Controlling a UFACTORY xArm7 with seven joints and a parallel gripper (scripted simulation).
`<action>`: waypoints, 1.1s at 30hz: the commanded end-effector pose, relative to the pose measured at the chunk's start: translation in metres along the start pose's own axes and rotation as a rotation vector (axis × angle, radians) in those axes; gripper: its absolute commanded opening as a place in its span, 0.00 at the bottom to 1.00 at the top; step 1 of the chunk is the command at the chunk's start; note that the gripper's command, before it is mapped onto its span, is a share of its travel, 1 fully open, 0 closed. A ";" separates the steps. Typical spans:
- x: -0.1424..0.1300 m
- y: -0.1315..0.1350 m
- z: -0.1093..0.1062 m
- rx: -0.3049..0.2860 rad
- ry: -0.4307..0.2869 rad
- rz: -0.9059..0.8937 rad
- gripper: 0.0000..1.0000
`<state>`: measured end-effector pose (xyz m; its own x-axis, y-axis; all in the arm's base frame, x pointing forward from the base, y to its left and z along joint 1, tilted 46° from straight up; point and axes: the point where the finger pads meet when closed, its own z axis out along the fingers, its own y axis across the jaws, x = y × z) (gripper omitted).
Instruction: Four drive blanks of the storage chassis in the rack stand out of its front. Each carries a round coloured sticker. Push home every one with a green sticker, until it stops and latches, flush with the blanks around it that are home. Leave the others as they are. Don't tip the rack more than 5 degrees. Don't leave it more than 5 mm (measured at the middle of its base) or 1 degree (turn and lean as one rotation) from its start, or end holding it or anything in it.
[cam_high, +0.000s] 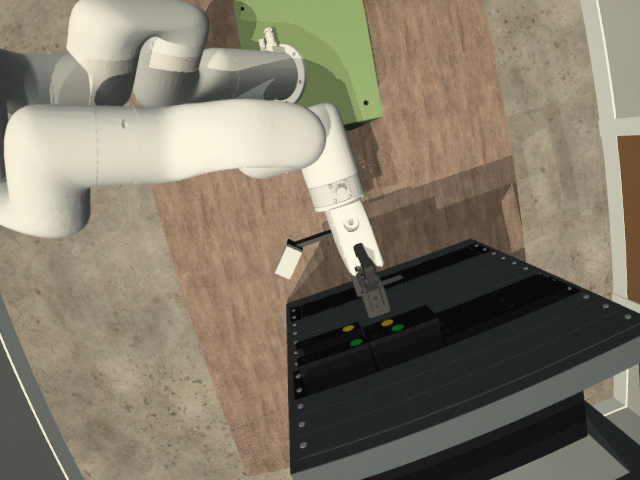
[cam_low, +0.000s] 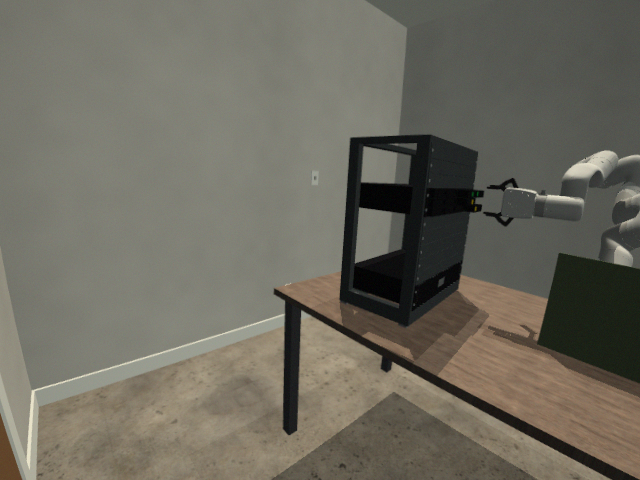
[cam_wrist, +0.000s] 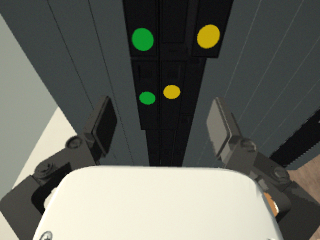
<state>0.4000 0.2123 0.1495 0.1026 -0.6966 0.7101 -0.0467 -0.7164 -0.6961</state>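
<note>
The black rack (cam_low: 408, 227) stands on the wooden table. Four drive blanks stand out of its front. In the wrist view, one green sticker (cam_wrist: 142, 39) and one yellow sticker (cam_wrist: 208, 36) are farther off, and a smaller green sticker (cam_wrist: 147, 98) and yellow sticker (cam_wrist: 171, 91) are nearer the middle. The top view shows green stickers (cam_high: 355, 342) (cam_high: 397, 327) and yellow stickers (cam_high: 348, 327) (cam_high: 387, 322). My gripper (cam_wrist: 161, 109) is open and empty, its fingers spread either side of the sticker column, just short of the blanks. It also shows in the side view (cam_low: 498, 202).
A green panel (cam_high: 315, 56) stands at the table's far end, behind my arm; it also shows in the side view (cam_low: 594, 315). A small white tag on a thin rod (cam_high: 288, 261) juts from my wrist. The rack sits near the table's edge (cam_low: 330, 315).
</note>
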 end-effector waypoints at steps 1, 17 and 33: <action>0.012 0.001 0.000 0.003 0.001 0.002 1.00; 0.060 0.011 0.001 0.003 0.001 0.002 1.00; 0.060 0.011 0.001 0.003 0.001 0.002 1.00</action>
<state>0.4059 0.1611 0.1828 0.1020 -0.6974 0.7094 -0.0471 -0.7157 -0.6968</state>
